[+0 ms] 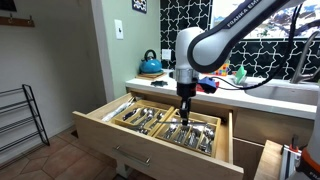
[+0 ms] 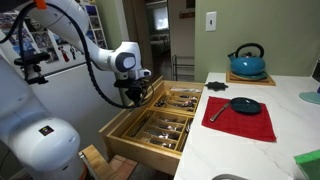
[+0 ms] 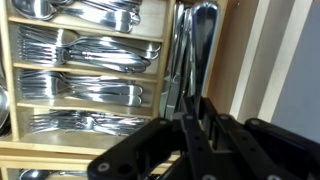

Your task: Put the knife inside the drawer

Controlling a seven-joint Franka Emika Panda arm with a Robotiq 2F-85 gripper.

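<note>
The drawer (image 1: 128,150) is pulled wide open in both exterior views (image 2: 122,140). It is light wood, with divider trays of silver forks and spoons (image 3: 90,50). My gripper (image 1: 185,110) hangs straight down over the drawer's long side compartment (image 2: 133,100). In the wrist view the black fingers (image 3: 193,115) are close together at the near end of that compartment. A knife (image 3: 192,70) is held in them, above several other long silver pieces. The fingers hide the grip itself.
A blue kettle (image 2: 246,62) and a red mat (image 2: 255,125) with a small black pan (image 2: 243,105) sit on the white counter. A narrow wooden pull-out unit (image 1: 270,160) stands beside the drawer. A metal rack (image 1: 20,115) stands by the wall.
</note>
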